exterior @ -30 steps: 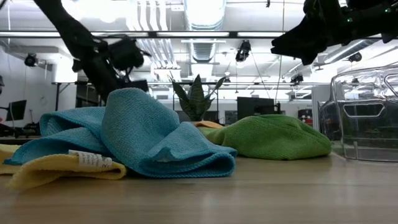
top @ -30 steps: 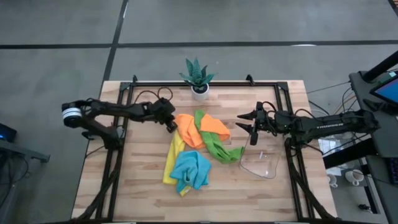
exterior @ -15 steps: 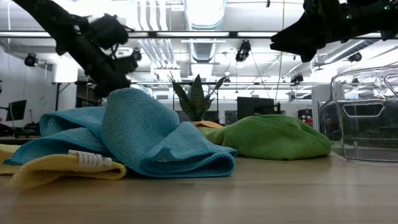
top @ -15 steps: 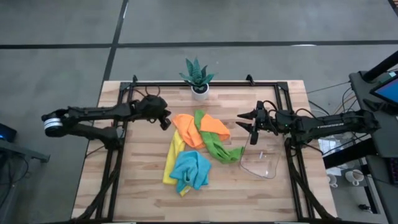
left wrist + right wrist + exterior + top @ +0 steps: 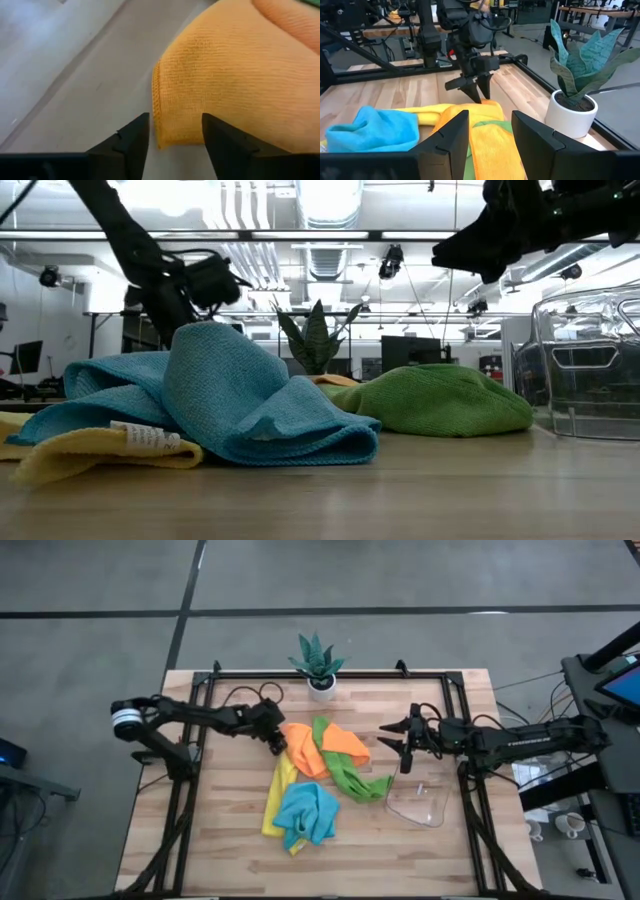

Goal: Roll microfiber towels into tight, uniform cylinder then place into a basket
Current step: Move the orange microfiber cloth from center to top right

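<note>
so the left gripper (image 5: 277,743) is down at the edge of the orange towel (image 5: 305,748), fingers spread apart, and in the left wrist view the hemmed corner of that towel (image 5: 165,135) sits right between the two fingers (image 5: 131,142), not pinched yet. the rest of the towel fans out ahead of the claw, with the green towel (image 5: 350,780) draped just past it and the yellow towel (image 5: 277,790) and light blue towel (image 5: 308,812) off to the claw's side, all in one tangled heap.

my read: the step is grabbing that corner so the orange one can be pulled free and laid flat for rolling. to do it well i'd go low enough that the lower finger slides under the hem, close on one layer only, then drag away from the pile, slowly, since the green one overlaps it and will likely tag along.

right gripper (image 5: 404,747) hangs above the table beyond the heap from the left claw, fingers partly apart, holding nothing. the basket (image 5: 418,802) stands just beside it, well apart from the left claw. no rolls in it that i can see.
</note>
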Available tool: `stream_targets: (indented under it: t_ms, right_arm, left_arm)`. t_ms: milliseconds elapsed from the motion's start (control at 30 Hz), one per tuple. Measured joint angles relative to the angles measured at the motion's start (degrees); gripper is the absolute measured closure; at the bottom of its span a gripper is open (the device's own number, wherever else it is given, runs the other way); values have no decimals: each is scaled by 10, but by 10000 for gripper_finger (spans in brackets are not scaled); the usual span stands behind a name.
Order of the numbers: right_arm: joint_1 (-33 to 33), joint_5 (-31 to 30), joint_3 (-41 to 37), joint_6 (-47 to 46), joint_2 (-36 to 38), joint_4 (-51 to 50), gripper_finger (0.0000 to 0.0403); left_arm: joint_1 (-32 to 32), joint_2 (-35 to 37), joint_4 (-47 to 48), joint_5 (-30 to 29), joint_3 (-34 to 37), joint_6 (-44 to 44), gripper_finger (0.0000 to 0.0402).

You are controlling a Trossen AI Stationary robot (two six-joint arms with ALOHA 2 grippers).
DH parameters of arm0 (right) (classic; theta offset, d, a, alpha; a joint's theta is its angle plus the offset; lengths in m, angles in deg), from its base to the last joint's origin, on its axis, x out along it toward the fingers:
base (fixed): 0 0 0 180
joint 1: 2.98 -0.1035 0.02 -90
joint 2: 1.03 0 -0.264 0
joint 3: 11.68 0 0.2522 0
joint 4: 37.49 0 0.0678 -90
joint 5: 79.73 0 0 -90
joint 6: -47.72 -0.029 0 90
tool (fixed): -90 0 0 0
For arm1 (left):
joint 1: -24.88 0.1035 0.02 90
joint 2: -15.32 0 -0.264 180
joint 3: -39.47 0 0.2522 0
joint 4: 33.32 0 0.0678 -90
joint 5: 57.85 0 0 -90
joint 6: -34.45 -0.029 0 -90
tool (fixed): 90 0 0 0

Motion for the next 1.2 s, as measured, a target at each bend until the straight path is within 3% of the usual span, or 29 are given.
stream_targets:
  t_ms: [300, 400, 567, 800, 1200]
  right_arm:
    - [0, 0, 0, -2, -11, 1, 266]
    - [0, 0, 0, -2, -11, 0, 266]
    - [0, 0, 0, -2, -10, 0, 269]
    - [0, 0, 0, 0, -10, 0, 270]
    - [0, 0, 0, 2, -10, 0, 273]
  left_arm:
    - [2, -36, -12, -3, -12, -11, 231]
    - [3, -36, -10, -6, -12, -11, 274]
    - [4, -36, -8, -18, -12, -16, 387]
    - [3, -12, -1, -3, -11, -25, 401]
    - [2, 103, 37, -8, -32, -30, 401]
